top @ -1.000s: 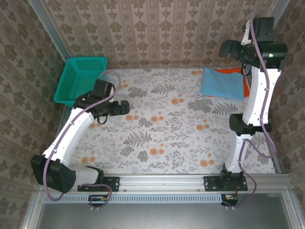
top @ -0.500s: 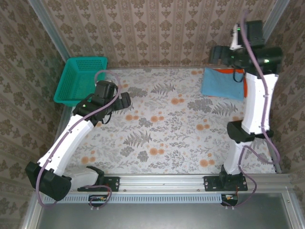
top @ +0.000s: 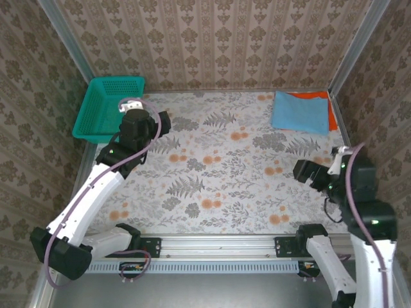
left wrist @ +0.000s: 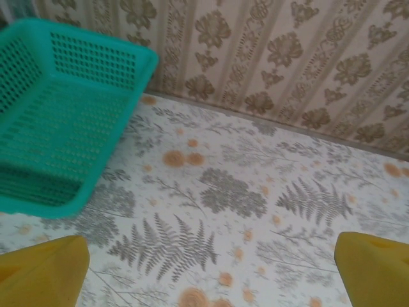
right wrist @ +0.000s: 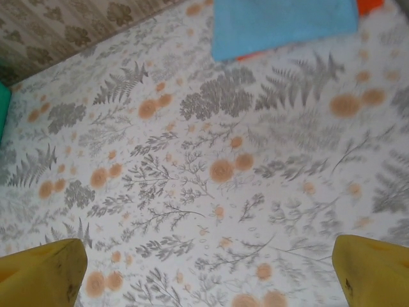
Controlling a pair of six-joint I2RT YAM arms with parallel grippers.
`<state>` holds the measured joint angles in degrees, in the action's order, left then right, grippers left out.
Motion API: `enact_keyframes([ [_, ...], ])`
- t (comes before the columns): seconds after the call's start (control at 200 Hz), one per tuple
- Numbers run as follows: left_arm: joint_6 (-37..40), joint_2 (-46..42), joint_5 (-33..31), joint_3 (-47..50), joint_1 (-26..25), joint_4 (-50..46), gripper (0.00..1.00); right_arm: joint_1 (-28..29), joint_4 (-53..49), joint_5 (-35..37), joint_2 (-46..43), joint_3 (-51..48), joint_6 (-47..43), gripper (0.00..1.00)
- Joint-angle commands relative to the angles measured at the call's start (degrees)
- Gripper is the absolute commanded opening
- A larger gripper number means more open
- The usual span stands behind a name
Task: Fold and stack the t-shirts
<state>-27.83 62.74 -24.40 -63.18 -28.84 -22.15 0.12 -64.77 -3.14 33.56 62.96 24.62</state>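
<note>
Left gripper (top: 162, 122) is released, jaws spread wide, and hangs over the far-left part of the table (top: 218, 186), near the teal basket (top: 96, 109). In the left wrist view the gripper (left wrist: 211, 246) shows its two yellow fingers (left wrist: 41, 272) in the lower corners, with floral tabletop between them. The basket (left wrist: 64, 128) sits at upper left in that view, and the patterned wall (left wrist: 268, 57) runs behind it. Right gripper (top: 303, 171) is also released, jaws wide, and is held high over the near-right part of the table, pointing toward the middle. In the right wrist view the gripper (right wrist: 208, 249) has its fingers (right wrist: 370, 268) far apart over the fern-and-flower print. The tees lie in the far-right corner of the table, well apart from both grippers. The blue tee (top: 300, 112) is folded to a flat rectangle and lies on top of the orange tee (top: 331, 117). Only a strip of the orange tee shows, along the blue tee's right side and far edge. The right wrist view shows the blue tee (right wrist: 281, 22) at the top of the frame, with a corner of the orange tee (right wrist: 369, 5) beside it. The blue tee's print cannot be made out. The basket stands at the table's far-left corner, flat on its base.
</note>
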Motion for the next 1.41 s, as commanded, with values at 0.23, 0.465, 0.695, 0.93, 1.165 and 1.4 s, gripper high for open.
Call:
enact_keyframes([
  [0.23, 5.9, -21.2, -3.7, 22.2, 16.7, 0.8, 1.0, 0.8, 34.4, 4.8, -6.7, -29.5, 0.7, 1.0],
  [0.465, 20.0, -28.3, 0.0, 34.5, 25.0, 4.0, 1.0, 3.4, 56.1, 15.4, -1.0, -38.6, -7.9, 0.99],
  [0.695, 21.4, -17.4, 6.8, 40.3, 28.8, 19.2, 1.0, 3.6, 72.8, 17.2, 20.7, -38.3, -14.3, 1.0],
  [0.93, 26.5, 1.1, 14.1, 40.5, 29.3, 37.5, 1.0, 3.4, 86.1, 15.8, 33.6, -40.7, -15.1, 1.0],
  [1.165, 30.0, 11.5, 20.5, 38.8, 29.1, 51.0, 1.0, 2.9, 94.3, 15.1, 39.7, -39.1, -16.2, 0.99],
  [1.4, 30.3, 23.0, 26.4, 35.4, 29.0, 61.0, 1.0, 1.2, 101.8, 14.0, 44.8, -37.8, -18.9, 1.0],
])
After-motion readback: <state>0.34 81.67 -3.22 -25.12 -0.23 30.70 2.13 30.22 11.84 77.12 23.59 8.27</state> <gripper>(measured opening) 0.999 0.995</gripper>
